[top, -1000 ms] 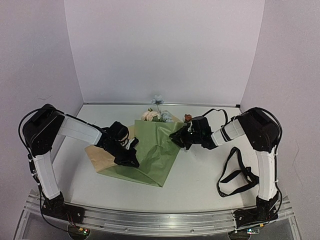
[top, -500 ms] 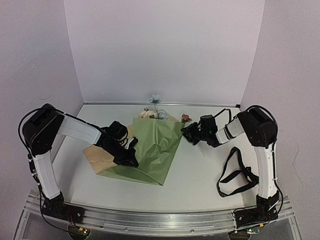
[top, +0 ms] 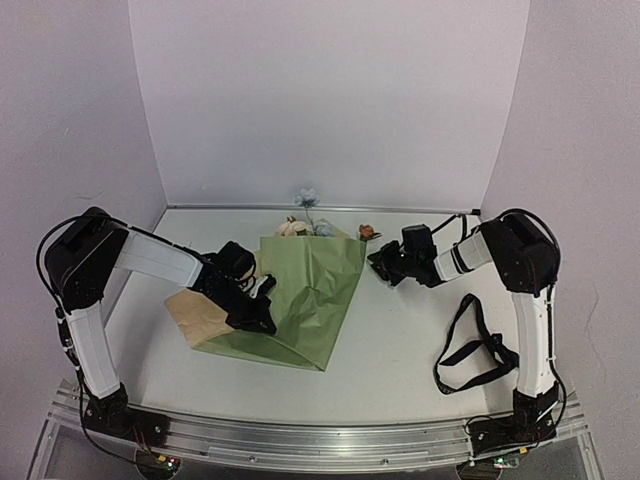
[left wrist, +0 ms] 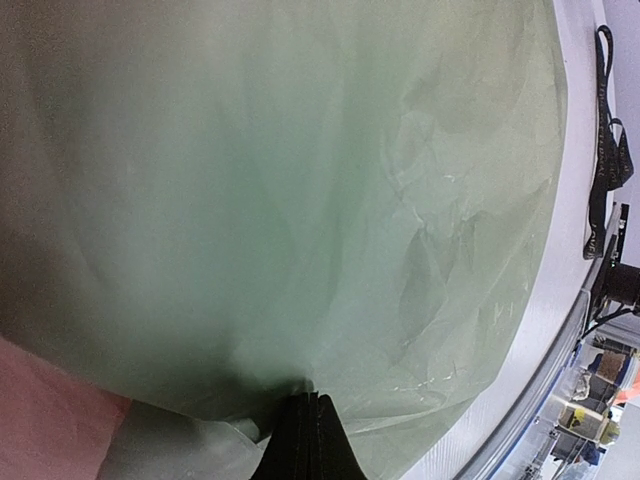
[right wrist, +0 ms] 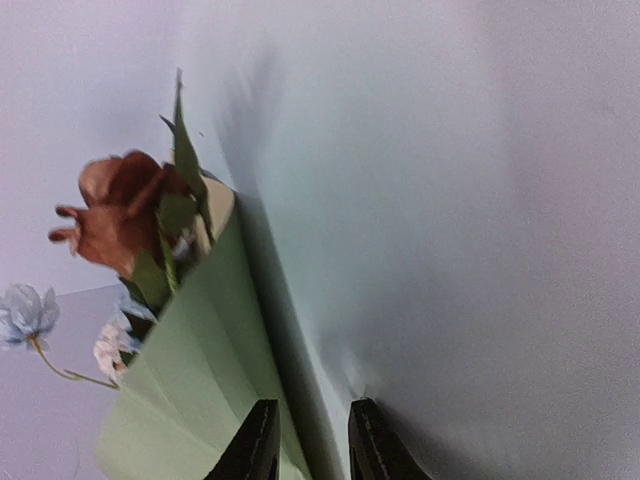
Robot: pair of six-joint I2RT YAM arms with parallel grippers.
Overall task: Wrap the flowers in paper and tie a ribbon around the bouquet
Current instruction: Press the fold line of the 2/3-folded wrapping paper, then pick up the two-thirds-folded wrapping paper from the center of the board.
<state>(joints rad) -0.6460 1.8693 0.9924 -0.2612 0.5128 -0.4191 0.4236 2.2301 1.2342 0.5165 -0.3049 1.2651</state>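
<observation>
Your left gripper (left wrist: pixel 303 400) is clenched on the light, crinkly, slippery paper (top: pixel 310 290), your right gripper (right wrist: pixel 313 405) gapes empty beside its edge, so pinch that edge, not the fragile flowers (right wrist: pixel 120 215)

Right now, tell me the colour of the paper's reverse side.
Tan-brown, against the olive-green face of the paper; the top external view shows it best, at the sheet's left end.

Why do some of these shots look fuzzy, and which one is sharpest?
Top external: sharpest, evenly lit, soft shadows. Left wrist: the paper fills the frame too close, hazy on the left. Right wrist: the flowers are soft and smeared.
</observation>
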